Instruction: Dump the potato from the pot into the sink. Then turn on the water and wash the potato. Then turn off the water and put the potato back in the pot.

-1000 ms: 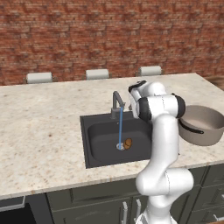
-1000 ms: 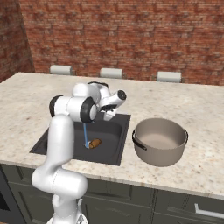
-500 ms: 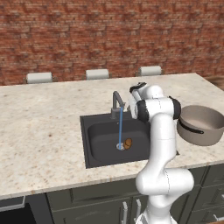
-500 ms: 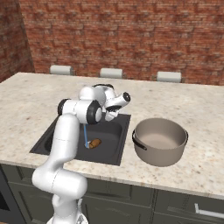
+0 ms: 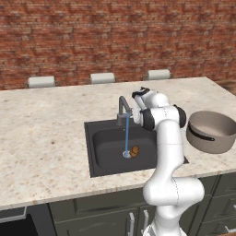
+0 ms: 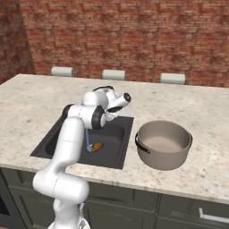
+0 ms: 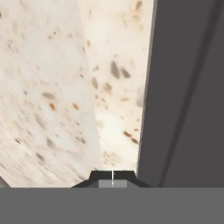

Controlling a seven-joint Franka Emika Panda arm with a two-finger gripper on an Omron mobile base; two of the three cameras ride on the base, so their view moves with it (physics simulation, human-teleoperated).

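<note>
A red-brown brick wall (image 5: 115,37) runs across the rear of the room, with a second brick wall (image 6: 11,40) meeting it at the corner in the right base view. The desk (image 5: 46,138) is a speckled beige stone slab; three pale chair backs (image 5: 102,78) show just above its far edge. Dark grey-green cabinet fronts (image 6: 134,210) with slim metal handles sit beneath it; lighting is even.

Water stream (image 5: 126,136) just left of potato (image 5: 134,151) in sink (image 5: 103,147), pot (image 5: 212,132) rt
</note>
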